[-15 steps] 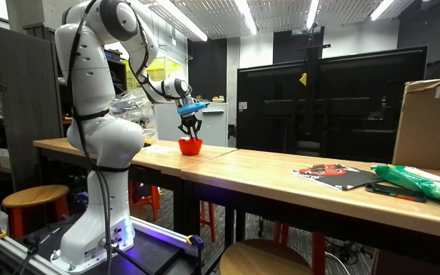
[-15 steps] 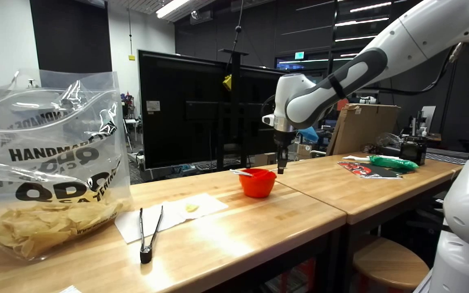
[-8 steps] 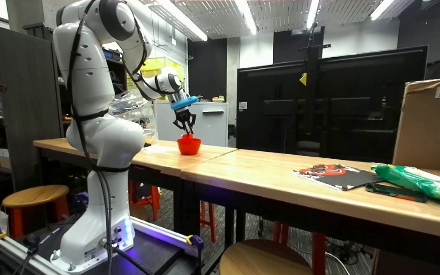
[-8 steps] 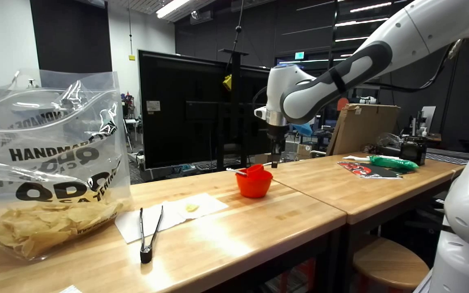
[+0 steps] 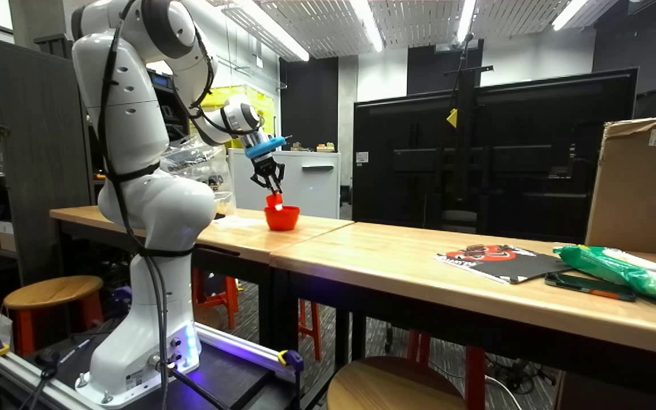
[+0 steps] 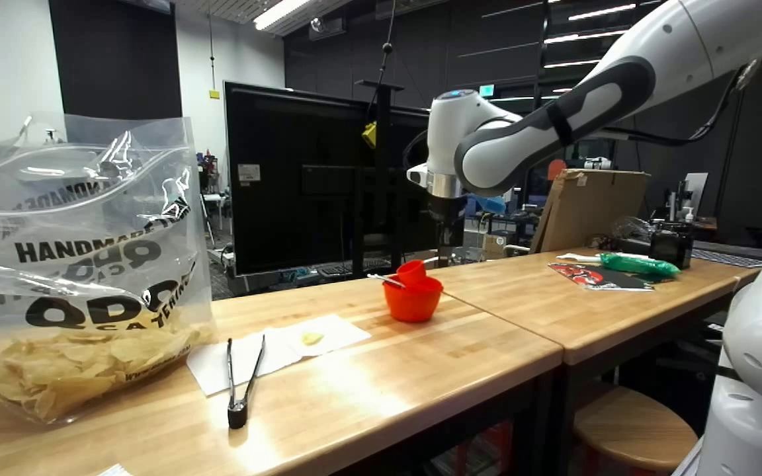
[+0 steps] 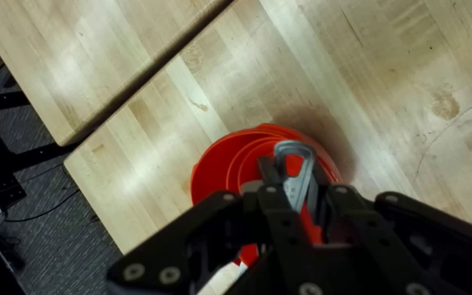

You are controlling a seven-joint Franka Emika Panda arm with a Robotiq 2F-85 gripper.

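"What does the claw (image 5: 276,191) have?"
"One small red cup (image 6: 411,272): the jaws stand narrow, gripping it tilted above the one red bowl (image 6: 414,304) (one grey handle (image 7: 295,188) shows between them in the wrist view; whose, I can't tell)."
"Where's the bowl?"
"Near the edge where two desks (image 6: 487,340) meet."
"And farther out?"
"One yellow chip (image 6: 311,338) on white paper (image 6: 282,350), one pair of black tongs (image 6: 237,411), one clear bag of chips (image 6: 90,264) and, past that edge, one dark sheet (image 5: 521,265) and one green packet (image 5: 618,269)."
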